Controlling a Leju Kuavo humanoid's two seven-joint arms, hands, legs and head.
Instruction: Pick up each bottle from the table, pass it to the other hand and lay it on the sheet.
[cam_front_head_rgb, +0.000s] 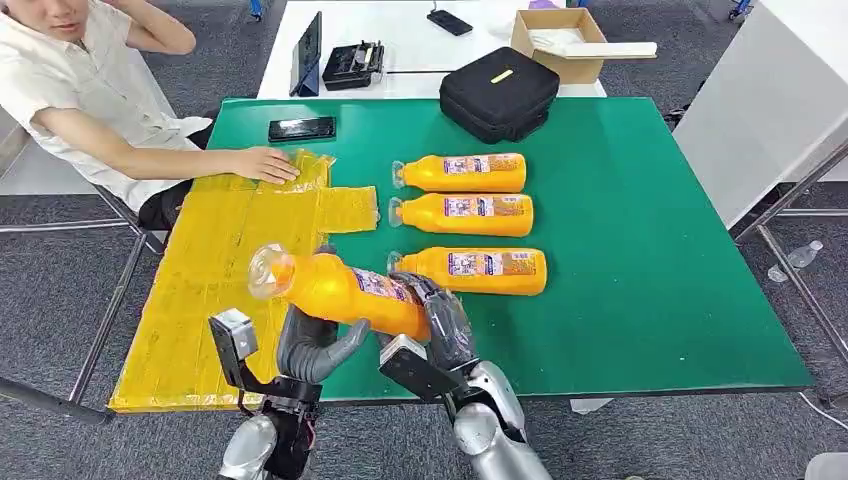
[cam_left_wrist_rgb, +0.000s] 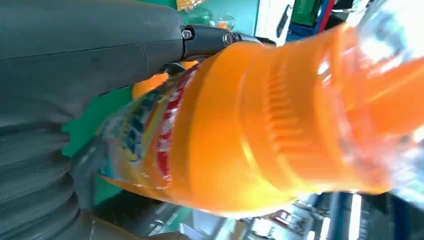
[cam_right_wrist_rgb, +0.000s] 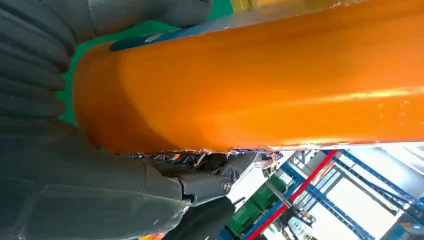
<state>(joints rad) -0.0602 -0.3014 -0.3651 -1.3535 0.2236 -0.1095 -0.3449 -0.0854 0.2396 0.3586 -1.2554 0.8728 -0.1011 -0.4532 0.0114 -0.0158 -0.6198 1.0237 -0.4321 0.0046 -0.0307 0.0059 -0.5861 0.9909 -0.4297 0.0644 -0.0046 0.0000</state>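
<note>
Both hands are grasping one orange bottle (cam_front_head_rgb: 340, 290) above the table's (cam_front_head_rgb: 640, 300) near edge: left hand (cam_front_head_rgb: 312, 348) under its neck half, right hand (cam_front_head_rgb: 445, 325) around its base. Three more bottles (cam_front_head_rgb: 465, 215) are lying beside the yellow sheet (cam_front_head_rgb: 200, 300).

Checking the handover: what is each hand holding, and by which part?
Both hold one orange bottle: the right hand grips its base end, the left hand cups its middle from below.
</note>
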